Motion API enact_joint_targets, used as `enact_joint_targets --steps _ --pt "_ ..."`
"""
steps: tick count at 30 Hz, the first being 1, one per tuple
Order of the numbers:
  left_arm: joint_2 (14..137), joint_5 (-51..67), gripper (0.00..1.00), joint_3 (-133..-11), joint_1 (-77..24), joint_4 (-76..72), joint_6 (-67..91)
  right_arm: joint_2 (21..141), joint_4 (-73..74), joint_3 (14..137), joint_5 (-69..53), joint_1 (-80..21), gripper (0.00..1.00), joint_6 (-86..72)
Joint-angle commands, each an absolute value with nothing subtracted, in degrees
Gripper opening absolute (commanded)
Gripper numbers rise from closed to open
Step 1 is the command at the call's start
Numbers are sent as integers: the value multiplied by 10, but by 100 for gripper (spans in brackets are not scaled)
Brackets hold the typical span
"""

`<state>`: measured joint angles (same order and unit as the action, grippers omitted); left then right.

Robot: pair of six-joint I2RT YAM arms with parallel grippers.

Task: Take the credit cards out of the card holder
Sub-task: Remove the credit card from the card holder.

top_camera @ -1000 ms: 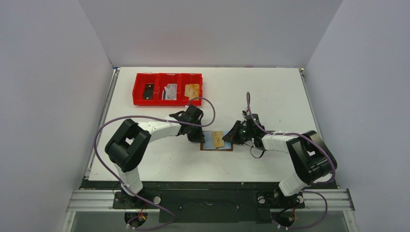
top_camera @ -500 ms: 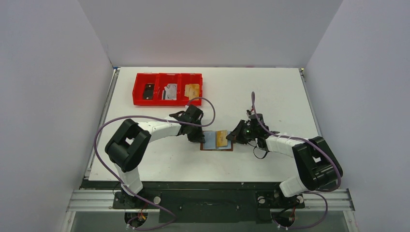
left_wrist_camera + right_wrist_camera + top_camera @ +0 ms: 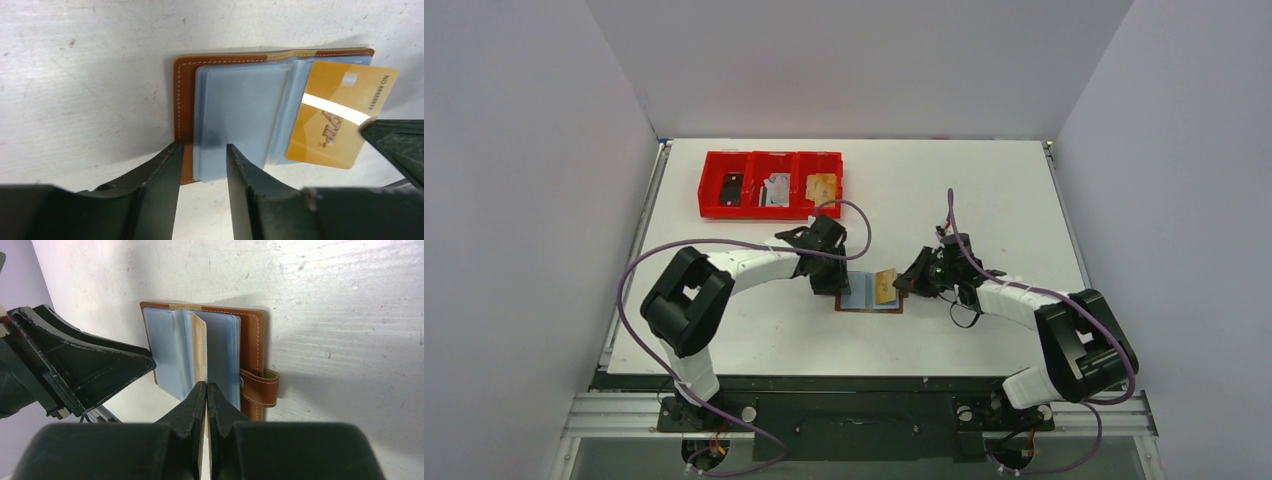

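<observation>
From above, the small brown leather card holder lies open on the white table. It sits between my left gripper and my right gripper, with a gold-orange plastic card rising from it.

At my left wrist, the left gripper stands with fingers apart at the card holder's near edge, pinning nothing. The card juts askew from the grey-blue sleeves.

At my right wrist, the right gripper is clamped on the card's near edge, above the card holder.

With nothing pressing the card holder down, I judge that a pull could drag it across the table. If a sleeve catches, the thin card could also slip from my pinch.
</observation>
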<state>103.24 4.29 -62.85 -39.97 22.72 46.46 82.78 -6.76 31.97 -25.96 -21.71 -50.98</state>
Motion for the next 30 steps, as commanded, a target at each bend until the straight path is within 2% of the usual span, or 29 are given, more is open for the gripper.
enact_joint_targets --steps 1,7,16,30 --pt "987 16 39 -668 -398 285 431 800 -72 352 -265 -212 0 -513" --pt "945 67 46 -677 -381 265 423 793 -76 363 -279 -213 0 -528" --pt "913 223 52 -614 -341 129 461 773 -105 371 -310 -214 0 -573" --pt "907 371 54 -551 -312 -84 567 743 -171 389 -371 -214 0 -658"
